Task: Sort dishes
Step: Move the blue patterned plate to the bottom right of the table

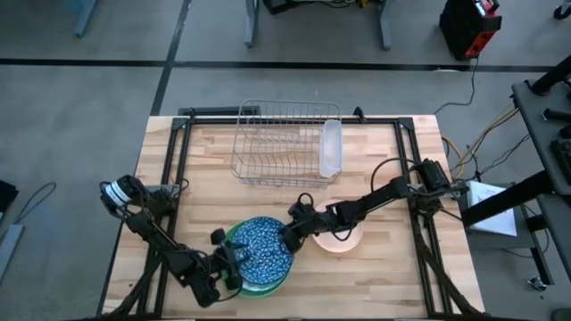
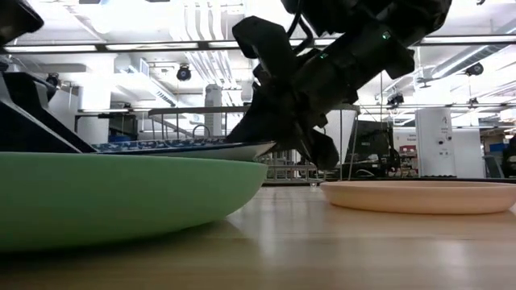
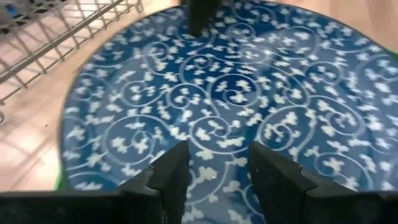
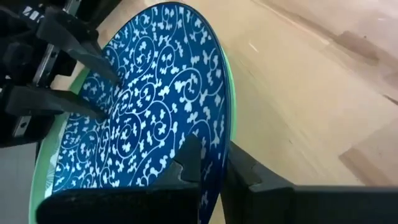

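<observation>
At the near edge of a wooden table (image 1: 375, 276), a blue patterned plate (image 1: 260, 247) rests on a larger green plate (image 1: 268, 283). The right gripper (image 1: 287, 239) pinches the blue plate's rim, one finger inside and one outside. The left gripper (image 1: 234, 259) reaches over the opposite edge, fingers parted above the plate. A peach-pink bowl (image 1: 343, 239) sits just beside the plates. A wire rack (image 1: 281, 141) stands farther back.

Left gripper (image 1: 234, 265) hovered low at table's near edge, fingers parted. Right arm reached across toward it, right gripper (image 1: 287, 239) low, fingers closed to narrow gap.
</observation>
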